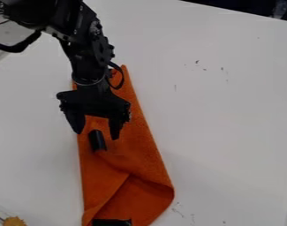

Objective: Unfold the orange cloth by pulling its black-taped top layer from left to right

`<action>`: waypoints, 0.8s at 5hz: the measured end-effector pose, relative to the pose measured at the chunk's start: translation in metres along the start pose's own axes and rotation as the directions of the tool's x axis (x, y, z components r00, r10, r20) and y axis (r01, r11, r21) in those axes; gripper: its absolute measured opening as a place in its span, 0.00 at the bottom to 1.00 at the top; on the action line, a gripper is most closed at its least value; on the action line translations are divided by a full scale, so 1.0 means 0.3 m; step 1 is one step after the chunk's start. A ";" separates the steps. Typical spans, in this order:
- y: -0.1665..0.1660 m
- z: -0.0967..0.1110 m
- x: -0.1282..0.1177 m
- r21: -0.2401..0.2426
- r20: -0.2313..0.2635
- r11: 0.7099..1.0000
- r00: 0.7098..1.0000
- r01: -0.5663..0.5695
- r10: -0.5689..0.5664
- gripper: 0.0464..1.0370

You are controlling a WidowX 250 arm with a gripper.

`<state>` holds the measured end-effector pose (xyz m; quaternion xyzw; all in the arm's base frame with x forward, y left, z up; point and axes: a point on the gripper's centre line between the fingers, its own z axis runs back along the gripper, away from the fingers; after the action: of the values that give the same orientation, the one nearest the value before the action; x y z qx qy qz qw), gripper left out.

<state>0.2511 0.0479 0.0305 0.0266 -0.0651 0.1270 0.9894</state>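
Orange fabric, a long folded cloth [146, 154], lies on a smooth white tabletop [228, 119] marked with small dark scuffs. Over its upper part hangs the black two-finger gripper [97, 135], its fingers spread apart. A short, black, rounded piece [97, 141] sits on the cloth, between and just below the fingertips. At the bottom edge are a black object [111, 222] on the cloth's end and a yellow-brown, rough-edged item [14, 221] farther left. Beyond the table's top-right edge the room is dark.
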 end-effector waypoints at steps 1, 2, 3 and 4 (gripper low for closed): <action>-0.009 -0.024 -0.013 -0.010 -0.032 1.000 0.999 -0.007 0.006 0.96; -0.020 -0.055 -0.024 -0.026 -0.061 1.000 0.998 0.003 -0.005 0.96; -0.020 -0.070 -0.021 -0.041 -0.058 0.999 0.998 -0.006 0.004 0.96; -0.018 -0.077 -0.025 -0.039 -0.065 0.999 0.998 0.000 -0.002 0.94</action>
<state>0.2482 0.0425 0.0064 0.0033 -0.0352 0.1260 0.9914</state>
